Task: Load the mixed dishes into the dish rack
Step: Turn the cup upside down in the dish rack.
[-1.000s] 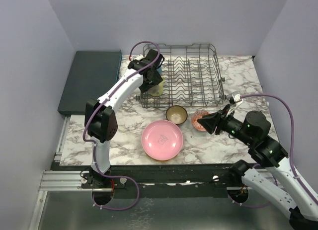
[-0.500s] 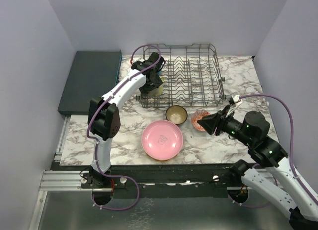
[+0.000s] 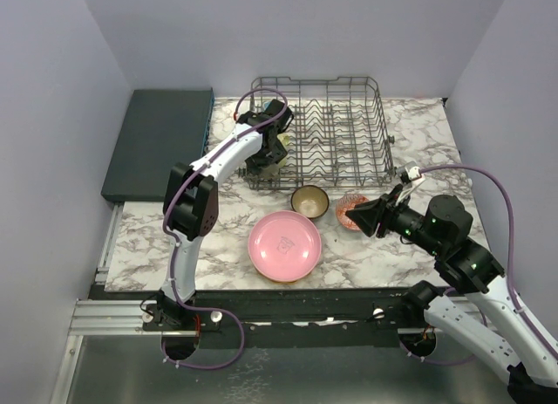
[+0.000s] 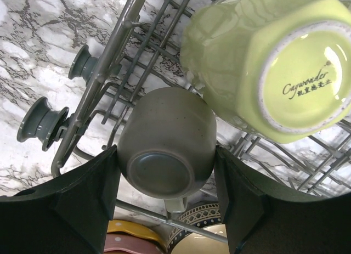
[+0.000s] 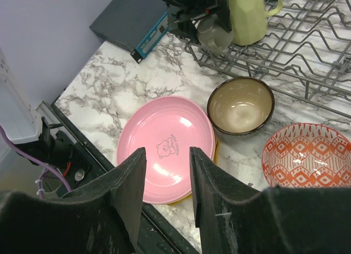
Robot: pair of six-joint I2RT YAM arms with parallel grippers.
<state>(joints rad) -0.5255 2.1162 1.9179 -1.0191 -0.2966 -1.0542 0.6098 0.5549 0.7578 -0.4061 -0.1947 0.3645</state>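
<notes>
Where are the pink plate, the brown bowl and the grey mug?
pink plate (image 3: pixel 284 245): top view, middle of its face.
brown bowl (image 3: pixel 309 200): top view, its inner hollow.
grey mug (image 4: pixel 166 141): left wrist view, its side wall.

So the tabletop (image 3: pixel 222 234) is that white marble look with grey veins all over, and there's a flat dark teal slab (image 3: pixel 161 147) at its far-left corner, though I can't tell if it's lying on the marble or just butted up against it. From the right wrist view, that slab (image 5: pixel 129 18) has a lighter blue near edge. Pale lavender walls (image 3: pixel 52 116) box the whole thing in on three sides, and a silver slotted metal rail (image 3: pixel 105 318) sticks out low at the near-left corner.
</notes>
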